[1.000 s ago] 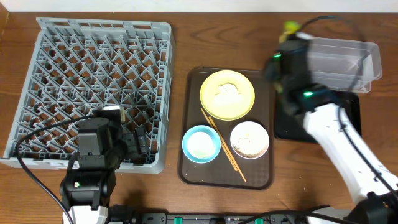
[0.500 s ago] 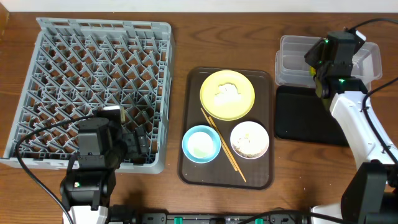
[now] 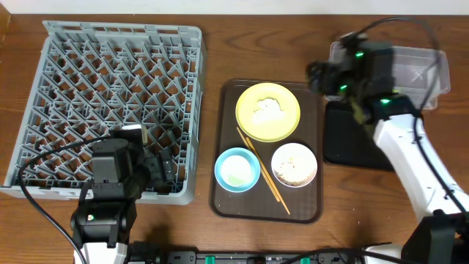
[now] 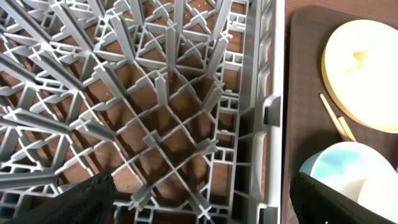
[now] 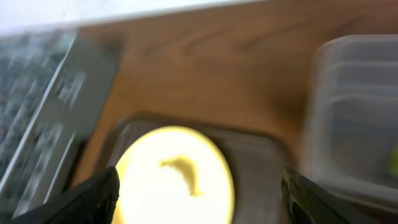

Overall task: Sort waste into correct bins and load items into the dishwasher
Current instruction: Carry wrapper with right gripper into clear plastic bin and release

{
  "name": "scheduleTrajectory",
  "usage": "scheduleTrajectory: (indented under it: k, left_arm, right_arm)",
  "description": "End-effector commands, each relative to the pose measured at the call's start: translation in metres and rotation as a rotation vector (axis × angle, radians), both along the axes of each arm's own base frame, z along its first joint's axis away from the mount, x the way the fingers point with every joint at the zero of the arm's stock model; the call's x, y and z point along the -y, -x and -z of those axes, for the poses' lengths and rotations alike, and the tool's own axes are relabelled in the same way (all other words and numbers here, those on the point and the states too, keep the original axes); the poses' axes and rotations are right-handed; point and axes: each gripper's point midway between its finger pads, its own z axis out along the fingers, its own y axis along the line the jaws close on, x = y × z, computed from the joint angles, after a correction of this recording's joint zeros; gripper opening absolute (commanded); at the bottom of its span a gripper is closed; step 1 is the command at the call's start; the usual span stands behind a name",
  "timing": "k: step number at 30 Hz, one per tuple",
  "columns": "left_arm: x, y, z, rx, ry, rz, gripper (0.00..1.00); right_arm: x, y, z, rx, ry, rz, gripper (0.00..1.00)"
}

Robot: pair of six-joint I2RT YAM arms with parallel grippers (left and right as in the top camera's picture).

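The grey dishwasher rack [image 3: 110,88] fills the left of the table. My left gripper [image 3: 163,172] hangs open over its near right corner, with only lattice [image 4: 186,124] between the fingers. On the brown serving tray [image 3: 311,209] lie a yellow plate [image 3: 268,111] with whitish scraps, a light blue bowl [image 3: 237,169], a white bowl [image 3: 294,164] and wooden chopsticks [image 3: 262,170]. My right gripper [image 3: 319,76] is open and empty, between the plate [image 5: 174,180] and the clear tub [image 3: 414,70]. A greenish patch [image 5: 393,162] shows through the tub's wall. The black tray [image 3: 344,143] lies below the tub.
The right arm [image 3: 399,154] stretches over the black tray. Bare wood runs along the back edge behind the serving tray. The rack's rim [image 4: 270,118] stands next to the serving tray's left edge [image 4: 298,93]. The right wrist view is blurred by motion.
My right gripper went from shut to open, swung over the clear tub, then back left toward the plate. The green-yellow thing at its tip is gone from it. The left arm stayed still.
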Motion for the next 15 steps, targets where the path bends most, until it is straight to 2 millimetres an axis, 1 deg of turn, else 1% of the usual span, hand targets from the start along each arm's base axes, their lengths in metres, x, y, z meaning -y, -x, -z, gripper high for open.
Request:
scheduleTrajectory:
  k: [1, 2, 6, 7, 10, 12, 13, 15]
  left_arm:
    - [0.001, -0.003, -0.009, 0.021, 0.000, 0.005, 0.91]
    - [0.001, -0.003, -0.009, 0.021, 0.000, 0.005, 0.91]
    - [0.001, -0.003, -0.009, 0.021, 0.000, 0.005, 0.91]
    - [0.001, -0.003, -0.009, 0.021, 0.000, 0.005, 0.91]
    - [0.001, -0.003, -0.009, 0.021, 0.000, 0.005, 0.91]
    - [0.001, -0.003, -0.009, 0.021, 0.000, 0.005, 0.91]
    - [0.001, -0.003, -0.009, 0.021, 0.000, 0.005, 0.91]
    - [0.001, -0.003, -0.009, 0.021, 0.000, 0.005, 0.91]
  right_arm:
    - [-0.035, 0.012, 0.026, -0.039, 0.077, -0.135, 0.82]
    - [-0.043, 0.014, 0.037, -0.059, 0.099, -0.146, 0.83]
    - [-0.068, 0.018, 0.070, -0.111, 0.127, -0.196, 0.86]
    - [-0.071, 0.017, 0.077, -0.120, 0.135, -0.201, 0.86]
    - [-0.079, 0.016, 0.109, -0.162, 0.168, -0.208, 0.84]
    - [-0.084, 0.015, 0.126, -0.185, 0.173, -0.215, 0.83]
    - [-0.088, 0.016, 0.141, -0.209, 0.174, -0.217, 0.81]
    - [-0.092, 0.018, 0.156, -0.232, 0.179, -0.225, 0.77]
